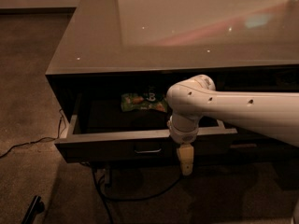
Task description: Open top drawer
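Cream gripper [185, 164] before dark grey top drawer [107, 148] (green packet [142, 102] inside).

This looks like a carpeted indoor room, an office or a living space; which of the two cannot be told. Brown short-pile carpet [28, 101] covers the floor up to a pale wall base [37, 8]. A low dark cabinet with a glossy top [140, 31] stands on it, black cables [131, 197] trailing from underneath. Its top drawer [103, 150] stands open with a green snack packet [140, 101] inside. The gripper [186, 164] hangs just in front of the drawer front.
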Controlling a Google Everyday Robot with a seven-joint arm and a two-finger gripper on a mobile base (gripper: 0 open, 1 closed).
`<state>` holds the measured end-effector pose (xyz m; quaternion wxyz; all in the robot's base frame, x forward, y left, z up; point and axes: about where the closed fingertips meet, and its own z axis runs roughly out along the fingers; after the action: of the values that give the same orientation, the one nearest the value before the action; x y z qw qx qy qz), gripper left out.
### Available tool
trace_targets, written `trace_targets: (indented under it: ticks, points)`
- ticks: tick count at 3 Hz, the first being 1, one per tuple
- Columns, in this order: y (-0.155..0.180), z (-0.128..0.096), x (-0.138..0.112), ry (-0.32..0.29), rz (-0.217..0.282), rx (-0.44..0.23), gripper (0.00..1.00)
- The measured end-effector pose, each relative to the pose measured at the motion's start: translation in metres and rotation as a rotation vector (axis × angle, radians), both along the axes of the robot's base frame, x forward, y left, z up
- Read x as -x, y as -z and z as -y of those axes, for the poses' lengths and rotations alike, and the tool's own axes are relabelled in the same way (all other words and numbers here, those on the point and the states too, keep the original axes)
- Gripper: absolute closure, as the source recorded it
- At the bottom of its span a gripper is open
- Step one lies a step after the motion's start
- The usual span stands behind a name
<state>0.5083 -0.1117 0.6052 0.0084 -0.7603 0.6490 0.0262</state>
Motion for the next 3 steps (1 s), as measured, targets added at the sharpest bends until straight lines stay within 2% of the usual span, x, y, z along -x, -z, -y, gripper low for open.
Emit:
trace_targets:
  ticks: [2,3]
  points:
    - [-0.0002,0.001,0.0031,-0.001,-0.006,0.004,0.0]
    - [-0.007,-0.0008,0.0049,-0.017,0.025,-0.003,0.0]
